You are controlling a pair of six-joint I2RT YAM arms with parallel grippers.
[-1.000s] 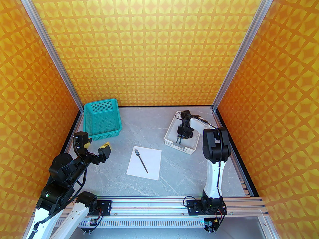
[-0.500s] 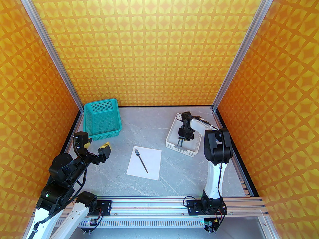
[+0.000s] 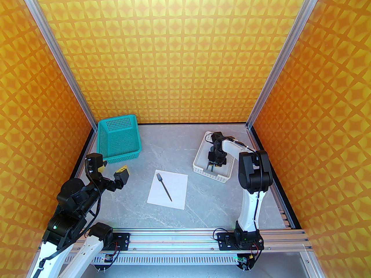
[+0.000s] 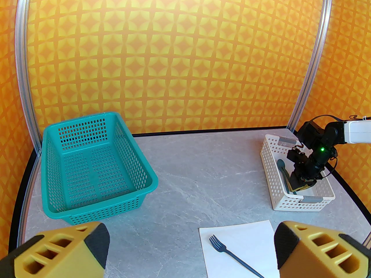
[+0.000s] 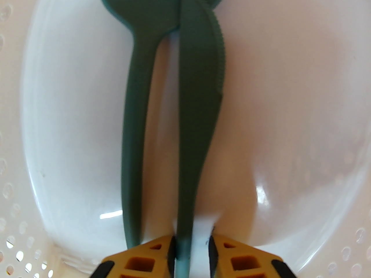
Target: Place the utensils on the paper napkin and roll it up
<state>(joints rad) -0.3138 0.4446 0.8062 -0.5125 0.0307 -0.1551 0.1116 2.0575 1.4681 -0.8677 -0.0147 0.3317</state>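
Bright, even light; knife (image 5: 200, 97) blurred close to lens.

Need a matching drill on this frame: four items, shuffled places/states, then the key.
1. fork
2. knife
3. teal basket
4. left gripper

A. far-left corner of the table
B. wide open, holding nothing
C. lying on the paper napkin
D. in the white basket, handle between the fingers of the right gripper

Pairs: 1-C, 2-D, 3-A, 4-B
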